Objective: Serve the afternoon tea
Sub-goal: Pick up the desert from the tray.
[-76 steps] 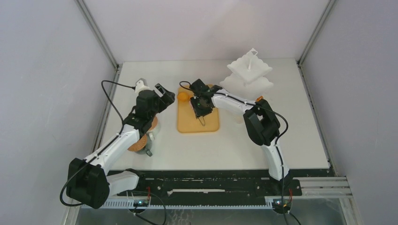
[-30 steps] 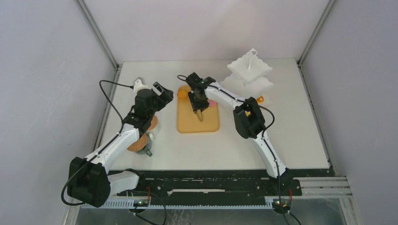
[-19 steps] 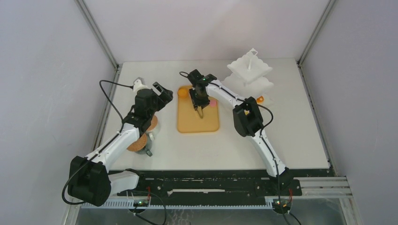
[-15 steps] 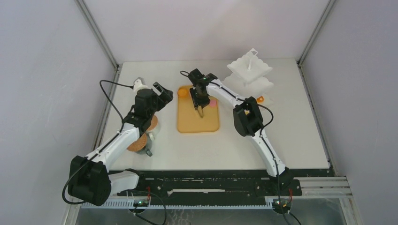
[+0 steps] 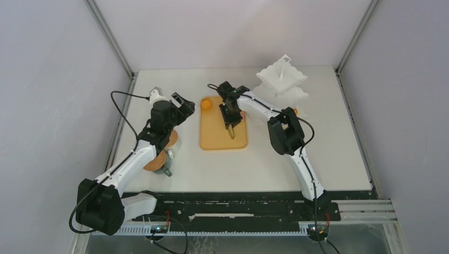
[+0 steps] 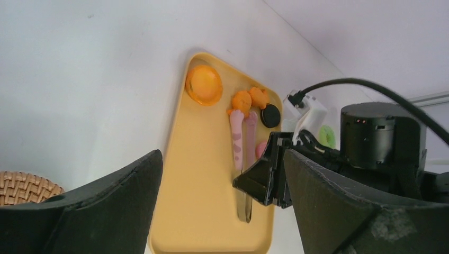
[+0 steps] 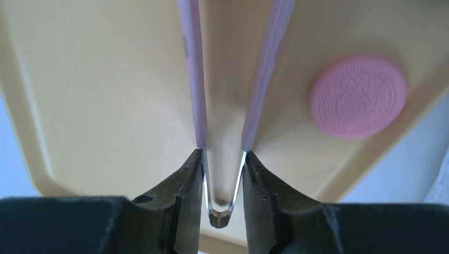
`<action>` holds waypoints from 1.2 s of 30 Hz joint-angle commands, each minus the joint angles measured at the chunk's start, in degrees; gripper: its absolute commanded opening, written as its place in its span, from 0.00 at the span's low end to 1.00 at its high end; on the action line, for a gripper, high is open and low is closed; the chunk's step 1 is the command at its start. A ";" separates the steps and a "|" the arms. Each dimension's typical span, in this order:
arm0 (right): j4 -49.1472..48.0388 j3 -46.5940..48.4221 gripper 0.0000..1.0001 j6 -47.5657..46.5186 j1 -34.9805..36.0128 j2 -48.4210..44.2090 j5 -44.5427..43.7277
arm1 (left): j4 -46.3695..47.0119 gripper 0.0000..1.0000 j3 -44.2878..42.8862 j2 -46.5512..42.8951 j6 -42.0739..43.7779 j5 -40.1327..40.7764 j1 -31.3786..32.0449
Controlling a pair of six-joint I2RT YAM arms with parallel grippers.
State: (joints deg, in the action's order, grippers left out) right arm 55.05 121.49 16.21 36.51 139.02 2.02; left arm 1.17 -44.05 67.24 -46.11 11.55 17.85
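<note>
The pastries lie at the far end of the yellow tray (image 6: 201, 201): a large orange tart (image 6: 203, 84), two small orange pieces (image 6: 242, 99), a black round (image 6: 270, 115) and a pink round (image 7: 358, 97). A green donut (image 6: 326, 136) shows beyond the tray. The pink tongs (image 7: 193, 79) lie along the tray. My right gripper (image 7: 223, 159) is shut on their metal hinge end (image 7: 222, 211), one finger against each side. My left gripper (image 5: 182, 106) hovers open and empty, left of the tray. A cork coaster (image 5: 159, 156) lies under the left arm, with a grey mug (image 5: 168, 166) beside it.
A white tiered stand (image 5: 280, 79) rises at the back right, with a small orange piece (image 5: 294, 111) at its foot. The right arm reaches over the tray's right side. The tray (image 5: 212, 137) sits mid-table between both arms.
My right gripper has shifted a little to the right over the tray and narrowed its jaws onto the tongs' hinge end. The left arm has hardly moved.
</note>
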 commanded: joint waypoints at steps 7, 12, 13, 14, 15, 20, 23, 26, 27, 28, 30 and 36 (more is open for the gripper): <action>-4.12 -15.54 0.23 0.76 1.25 -15.56 0.17 | 1.97 0.88 1.63 -4.07 -1.09 -1.30 -0.47; -6.06 -22.90 0.23 1.19 2.48 -22.28 0.70 | 2.02 0.89 1.97 -4.99 -1.07 -0.77 -0.45; -6.34 -24.13 0.23 1.21 2.78 -23.54 0.66 | 1.99 0.89 2.00 -5.07 -1.04 -0.75 -0.44; -6.56 -25.38 0.23 1.32 3.08 -24.71 0.62 | 1.94 0.88 1.89 -5.13 -1.04 -0.75 -0.44; -6.96 -26.48 0.23 1.49 3.38 -25.97 0.54 | 1.91 0.89 1.87 -5.18 -1.01 -0.65 -0.43; -7.77 -31.90 0.22 2.18 4.66 -31.16 0.79 | 1.73 0.88 1.57 -5.27 -0.91 -0.41 -0.36; -8.27 -34.76 0.21 2.85 5.50 -33.97 0.74 | 1.73 0.88 1.46 -5.27 -0.91 -0.35 -0.41; -8.53 -37.29 0.19 3.28 6.29 -35.93 0.66 | 1.64 0.89 1.59 -5.41 -1.04 -0.32 -0.35; -8.58 -38.01 0.18 3.42 6.58 -36.57 0.63 | 1.64 0.88 1.64 -5.43 -1.08 -0.37 -0.28; -8.63 -38.60 0.18 3.62 6.82 -37.53 0.57 | 1.64 0.88 1.63 -5.47 -1.17 -0.33 -0.15; -8.65 -39.63 0.17 3.89 7.24 -38.81 0.39 | 1.56 0.88 1.69 -5.61 -1.10 -0.30 0.05; -7.51 -40.24 0.17 4.60 8.45 -42.70 -0.88 | 0.83 0.88 1.86 -6.40 -0.77 0.15 0.47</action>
State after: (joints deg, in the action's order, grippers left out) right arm 49.08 80.51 19.44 44.01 101.58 2.24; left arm 1.13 -43.79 63.02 -46.57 10.85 18.00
